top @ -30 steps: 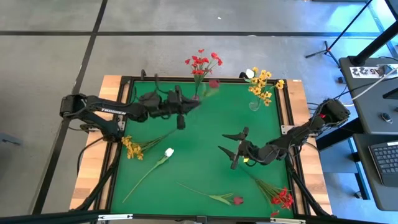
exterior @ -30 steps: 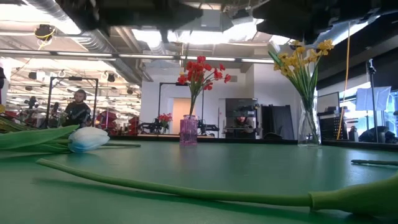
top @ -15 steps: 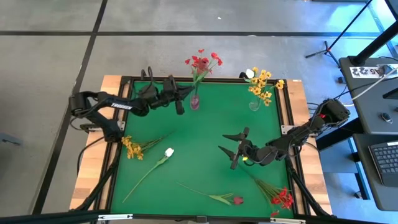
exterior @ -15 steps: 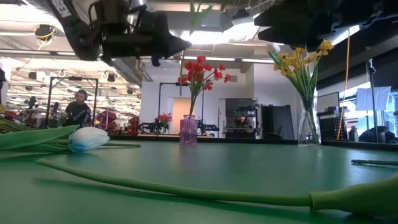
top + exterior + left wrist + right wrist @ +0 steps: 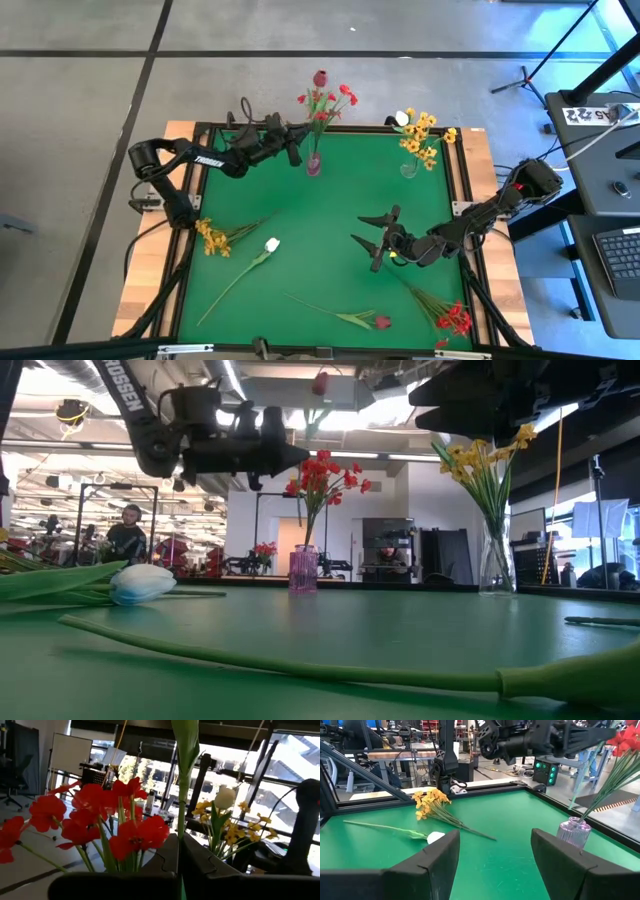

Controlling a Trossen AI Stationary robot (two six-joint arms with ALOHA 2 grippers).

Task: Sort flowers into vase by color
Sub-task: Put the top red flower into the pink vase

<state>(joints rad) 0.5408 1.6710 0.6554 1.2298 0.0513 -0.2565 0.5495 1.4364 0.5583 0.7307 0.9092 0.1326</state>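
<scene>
My left gripper hovers at the far edge beside the pink vase, which holds red blossoms. It is shut on a flower with a dark red bud. The bud stands high above the fingers. My right gripper hangs open over the table's right half, holding nothing. A clear vase at the far right holds yellow blossoms and a white bud. A yellow cluster, a white bud, a dark red bud and a red cluster lie flat on the green mat. My left gripper pinches the flower's green stem between its two fingers. The fingers come about level from the table's left and lie across the stem. The flower is lifted clear and stands nearly upright, with its leaf and bud above the fingers, next to the red blossoms in the pink vase.
A black frame rims the green mat. The two vases stand along the far edge, with free mat between them and in the middle. A desk with a keyboard stands to the right. A person sits in the room beyond.
My left gripper has gone toward the table's far edge and a little down, carrying the dark-red-bud flower. The flower has swung from slanting over the mat toward the pink vase to nearly upright, and its bud now rises above the red blossoms.
</scene>
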